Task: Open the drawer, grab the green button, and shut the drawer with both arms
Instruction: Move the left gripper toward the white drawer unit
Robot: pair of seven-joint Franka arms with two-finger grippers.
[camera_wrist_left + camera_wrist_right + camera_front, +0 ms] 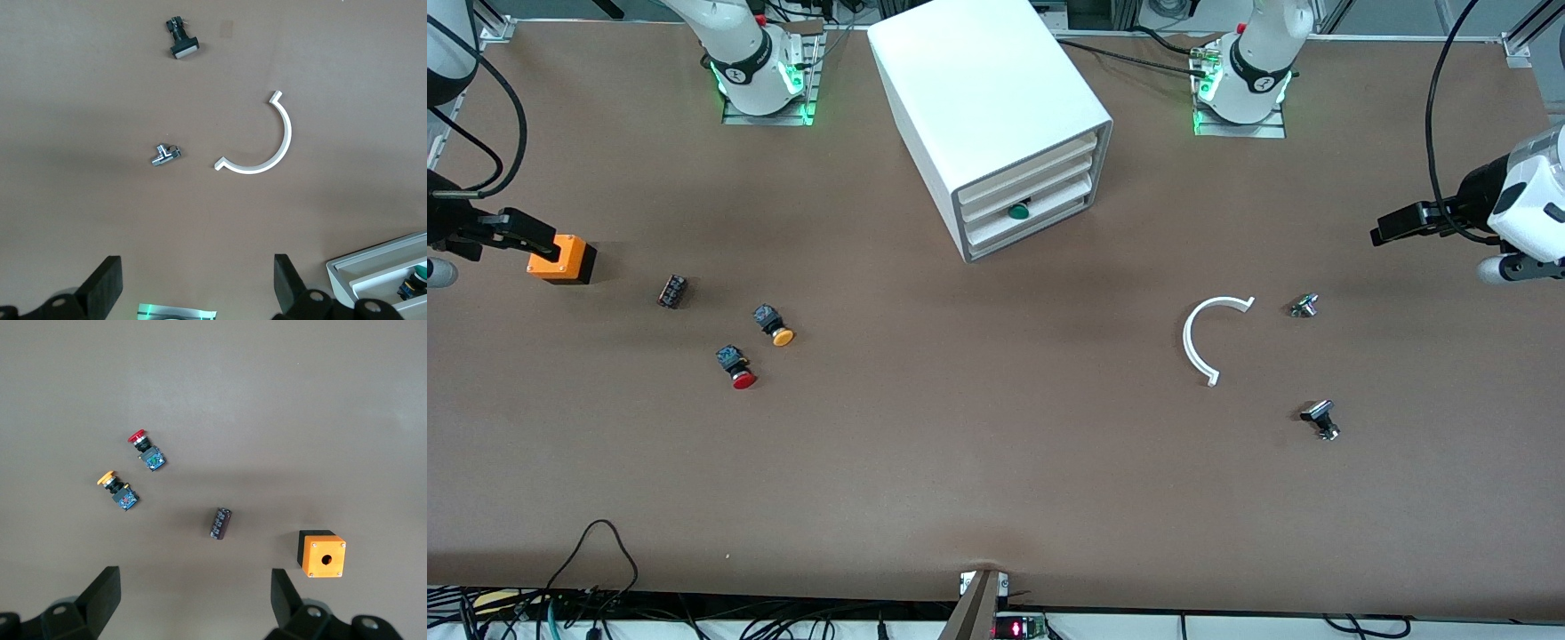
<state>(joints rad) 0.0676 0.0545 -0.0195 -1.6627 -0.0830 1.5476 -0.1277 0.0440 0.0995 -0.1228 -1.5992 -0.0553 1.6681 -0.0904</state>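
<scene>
The white cabinet (996, 98) stands at the middle of the table near the robots' bases, its stacked drawers facing the front camera. The lowest drawer (1040, 227) sits pushed in. The button's green cap (1018, 211) shows in the slot just above that drawer's front; the left wrist view shows the button (415, 283) lying in the tray (373, 283). My left gripper (1392, 227) hangs open at the left arm's end of the table, empty (198, 277). My right gripper (516, 233) hangs open beside an orange box (562, 259), empty (193, 590).
A red-capped button (737, 367), a yellow-capped button (774, 324) and a small dark part (672, 291) lie toward the right arm's end. A white half ring (1202, 342) and two small metal pieces (1304, 306) (1321, 419) lie toward the left arm's end.
</scene>
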